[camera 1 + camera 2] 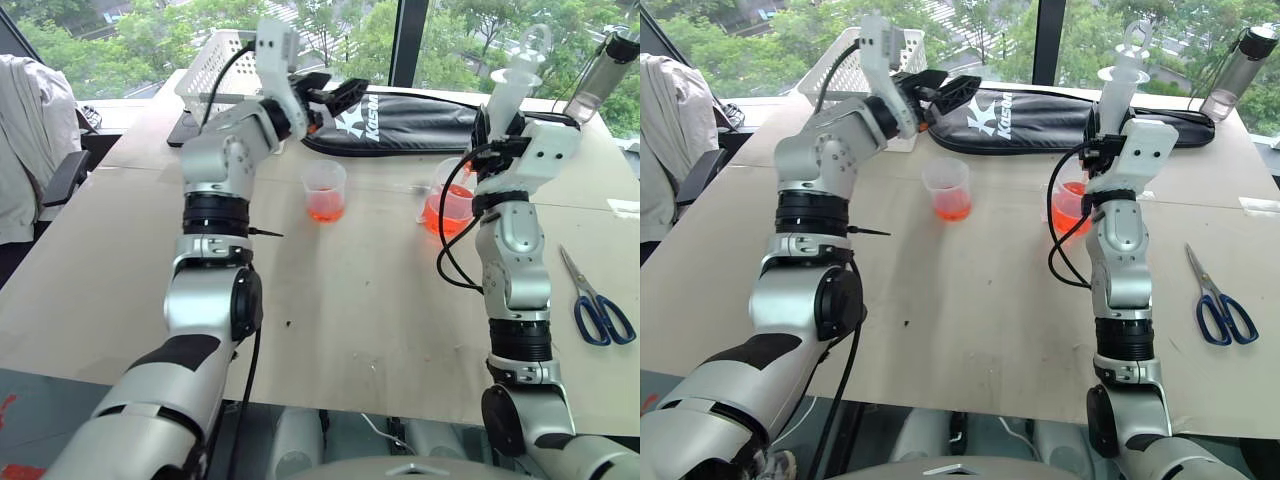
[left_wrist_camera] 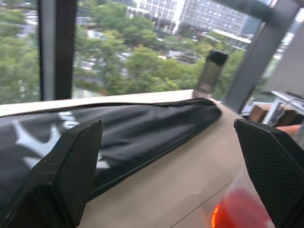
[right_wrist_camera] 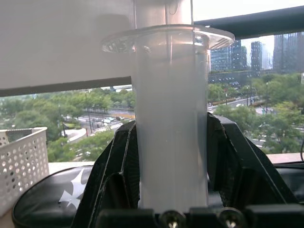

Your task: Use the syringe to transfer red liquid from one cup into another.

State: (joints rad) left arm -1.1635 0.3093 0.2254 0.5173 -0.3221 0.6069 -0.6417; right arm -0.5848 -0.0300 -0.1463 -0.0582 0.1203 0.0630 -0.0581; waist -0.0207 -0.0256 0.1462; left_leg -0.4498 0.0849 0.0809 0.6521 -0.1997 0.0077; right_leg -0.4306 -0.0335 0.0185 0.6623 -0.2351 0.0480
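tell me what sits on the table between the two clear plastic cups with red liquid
Nothing: between the narrower clear plastic cup and the wider clear plastic cup is bare tan tabletop, seen in both eye views.

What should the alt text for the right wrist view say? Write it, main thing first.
The right hand is shut on a large clear plastic syringe held upright, its round flange at the top. Behind it are a white perforated basket, a black fabric bag and windows onto trees and buildings.
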